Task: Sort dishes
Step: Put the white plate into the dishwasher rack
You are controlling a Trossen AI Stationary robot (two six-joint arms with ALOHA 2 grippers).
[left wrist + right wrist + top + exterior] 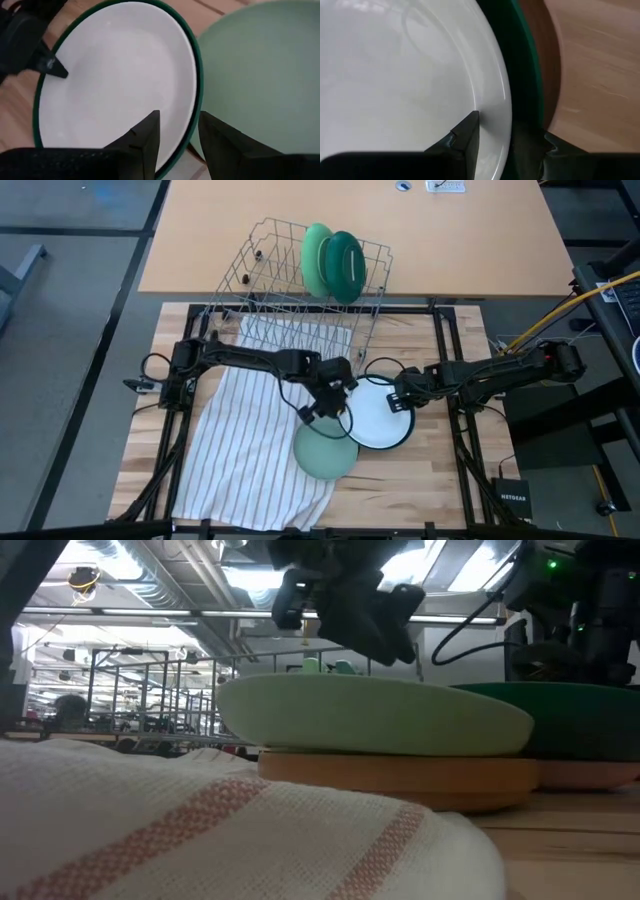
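A white plate in a dark green plate (375,418) lies on the table to the right of the striped cloth, on top of a brownish plate (547,75). A pale mint plate (325,452) lies beside it on a brown plate (400,775). A light green plate (316,258) and a dark green plate (345,265) stand on edge in the wire rack (280,290). My left gripper (179,135) is open over the white plate's cloth-side rim, one finger on either side of it. My right gripper (507,140) is open around the opposite rim. My right gripper has the white plate's rim (506,107) on the side toward the table's right edge, between its two fingers. One finger (467,132) is on the white inside and the other is just outside the white rim, over the dark green plate. It comes slanting down from the right. The plate lies about level in the dark green plate.
The white striped cloth (250,445) covers the left part of the wooden top, and its near fold fills the front of the low view (200,830). The rack stands at the far edge, partly on the tan table behind. Bare wood (440,470) shows at the near right.
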